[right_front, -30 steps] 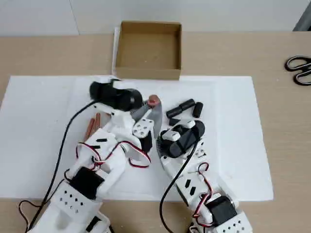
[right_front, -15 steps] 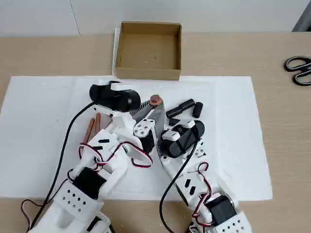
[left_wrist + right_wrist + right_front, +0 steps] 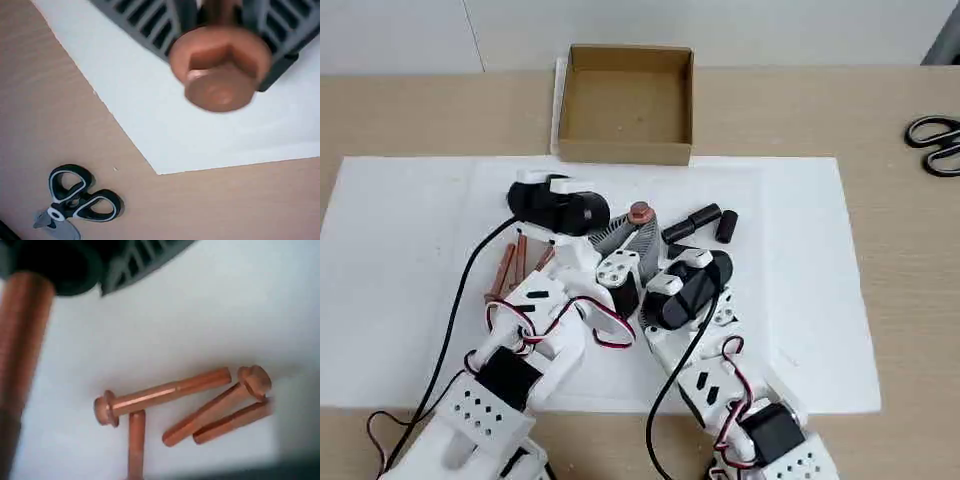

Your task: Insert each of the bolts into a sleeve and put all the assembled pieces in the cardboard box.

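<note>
Cardboard box (image 3: pixel 625 152) open; bolt (image 3: pixel 220 75) in left claw (image 3: pixel 225 57).

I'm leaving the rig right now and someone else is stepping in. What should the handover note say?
Left gripper: shut on a copper bolt.
Right gripper: close against that bolt's shaft, where a black sleeve sits; its grip is unclear.
Loose bolts and loose sleeves lie on the white paper.
Cardboard box: empty.
Done: nothing boxed. Left: sleeve every bolt, box all assemblies.
</note>
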Action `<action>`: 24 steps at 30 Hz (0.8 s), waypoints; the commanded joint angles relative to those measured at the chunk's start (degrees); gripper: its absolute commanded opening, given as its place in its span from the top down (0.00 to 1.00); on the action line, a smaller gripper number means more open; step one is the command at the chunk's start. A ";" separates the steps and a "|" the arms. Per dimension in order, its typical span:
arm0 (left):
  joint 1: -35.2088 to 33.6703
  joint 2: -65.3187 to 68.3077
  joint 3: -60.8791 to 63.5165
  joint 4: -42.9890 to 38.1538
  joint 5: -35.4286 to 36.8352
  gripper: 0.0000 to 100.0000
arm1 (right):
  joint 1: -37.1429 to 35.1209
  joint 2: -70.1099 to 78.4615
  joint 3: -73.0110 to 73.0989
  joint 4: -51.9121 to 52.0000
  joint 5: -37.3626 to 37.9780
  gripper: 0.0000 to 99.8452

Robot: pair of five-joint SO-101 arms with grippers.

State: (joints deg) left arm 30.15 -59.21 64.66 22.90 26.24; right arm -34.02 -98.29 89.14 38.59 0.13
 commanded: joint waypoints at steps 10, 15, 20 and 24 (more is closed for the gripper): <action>2.81 -1.14 -3.56 6.07 0.44 0.99 | -0.40 -0.22 -0.53 -1.45 -0.53 0.99; 2.81 -1.14 -3.38 6.24 0.44 0.99 | -0.40 -0.22 -0.53 -1.45 -0.53 0.99; 2.46 -1.14 -3.30 6.33 0.18 0.99 | -0.40 -0.22 -0.53 -1.45 -0.53 0.99; 2.37 -1.14 -3.21 6.33 -2.37 0.99 | -0.40 -0.22 -0.53 -1.45 -0.53 0.99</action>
State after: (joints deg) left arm 32.26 -59.74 63.08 29.14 25.71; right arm -34.02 -98.29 89.14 38.59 0.13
